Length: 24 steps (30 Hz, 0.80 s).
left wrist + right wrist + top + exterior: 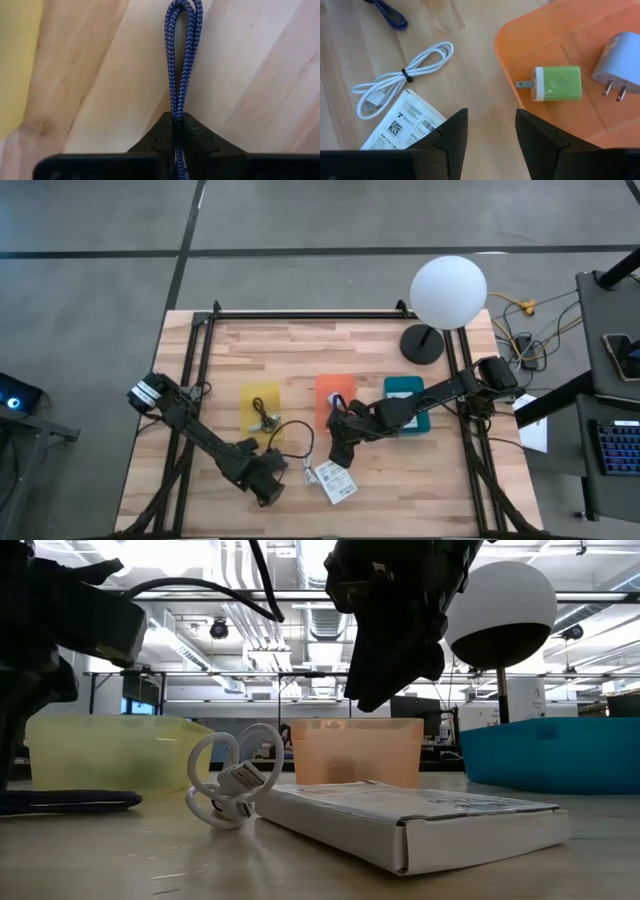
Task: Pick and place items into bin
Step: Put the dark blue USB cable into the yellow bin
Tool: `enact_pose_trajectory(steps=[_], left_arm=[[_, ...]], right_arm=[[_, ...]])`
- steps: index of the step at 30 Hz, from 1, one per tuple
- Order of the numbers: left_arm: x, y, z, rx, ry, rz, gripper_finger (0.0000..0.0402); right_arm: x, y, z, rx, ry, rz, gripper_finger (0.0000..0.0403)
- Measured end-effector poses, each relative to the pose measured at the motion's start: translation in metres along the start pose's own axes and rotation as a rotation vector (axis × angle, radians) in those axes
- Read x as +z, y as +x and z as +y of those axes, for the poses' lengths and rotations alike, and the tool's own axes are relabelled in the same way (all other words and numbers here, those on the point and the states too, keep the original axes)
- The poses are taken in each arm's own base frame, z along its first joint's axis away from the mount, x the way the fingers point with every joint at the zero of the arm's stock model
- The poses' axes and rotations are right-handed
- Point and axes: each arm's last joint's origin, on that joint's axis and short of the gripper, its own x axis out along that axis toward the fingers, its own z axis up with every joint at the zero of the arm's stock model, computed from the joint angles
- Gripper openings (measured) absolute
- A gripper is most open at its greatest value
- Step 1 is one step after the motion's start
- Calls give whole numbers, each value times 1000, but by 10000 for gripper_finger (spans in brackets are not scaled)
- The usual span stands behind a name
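Observation:
In the left wrist view my left gripper [177, 125] is shut on a dark blue braided cable [181, 50]; in the high view this gripper [268, 480] is near the table's front, in front of the yellow bin [260, 408]. My right gripper [491, 117] is open and touches nothing. It hovers over the bare wood between a white printed packet [402, 125] and the orange bin [498, 47]. A small white tied cable [402, 77] lies flat beside the packet. A green charger [557, 83] and a lavender charger [620, 55] lie in the orange bin. My left gripper pinches the blue cable where two of its strands run side by side [176, 107], between the two fingertips. The strands run out ahead along the line of the fingers. The looped end [184, 7] lies on the wooden table.
Three bins stand in a row mid-table: yellow, orange [335, 390] and teal [405, 405]. A lamp with a white globe [448, 290] stands at the far right. In the low view the packet [410, 815] and white cable [235, 785] lie in front of the orange bin.

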Motion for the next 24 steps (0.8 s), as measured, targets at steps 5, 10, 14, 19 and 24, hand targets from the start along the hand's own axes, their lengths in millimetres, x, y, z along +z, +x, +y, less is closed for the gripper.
enact_pose_trajectory(steps=[5, 10, 14, 19, 24], left_arm=[[3, -30, -3, -114, -39, -16, 5], [5, -88, 12, -259, -222, -170, 4], [-2, -118, 49, -278, -479, -342, 3], [-15, -119, 100, -352, -816, -512, 3], [-21, -96, 133, -507, -1031, -653, 2]], right_arm=[[0, 0, 0, 0, 0, -1, 153], [0, 0, 0, 1, 11, -2, 152], [1, 0, -1, -27, 62, -26, 153], [2, 0, -2, -59, 129, -59, 153], [2, 0, -1, -55, 159, -62, 151]])
